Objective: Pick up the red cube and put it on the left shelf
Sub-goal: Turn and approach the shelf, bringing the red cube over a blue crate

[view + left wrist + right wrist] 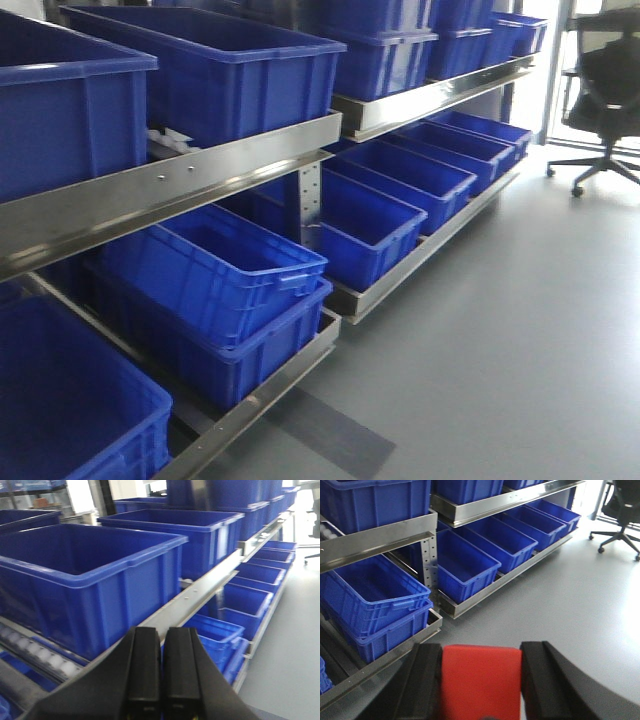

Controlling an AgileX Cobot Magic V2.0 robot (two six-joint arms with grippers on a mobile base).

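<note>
1. Right wrist view: the red cube (480, 675) is clamped in the right gripper (481, 690). The jaws are spread to cube width, with a black finger (425, 680) flat against each side. The cube is off the shelf, with grey floor (545, 605) behind it and the left shelf (380, 537) ahead and to the left.
2. Left gripper (161, 672): the fingers are pressed almost together with only a thin slit between them, and they hold nothing. It sits close to the upper steel rail, facing a large blue crate (95, 580).
3. Risk: the shelf front is all steel edge. A low approach probably knocks the cube or a finger on the rail or a crate rim (285, 270), which could twist the cube out of the grip.
4. Risk: the lower crates (215, 275) sit under the upper rail (200, 165), so headroom looks tight. A release too near the lip likely bounces the cube onto the floor.
5. Risk: the white rollers (35, 652) slope. I expect a cube set on them, rather than in a crate, to roll away.
6. Risk: the left arm is parked right at the shelf and could clash if the right arm goes for the same bay.
7. Hidden: the cube's lower part is cut off by the frame, so I can't tell grip depth. The crate bottoms are mostly out of sight. Neither arm appears in the front view, so the real gap to the shelf is unclear. The office chair (610, 90) area is blown out by backlight.
</note>
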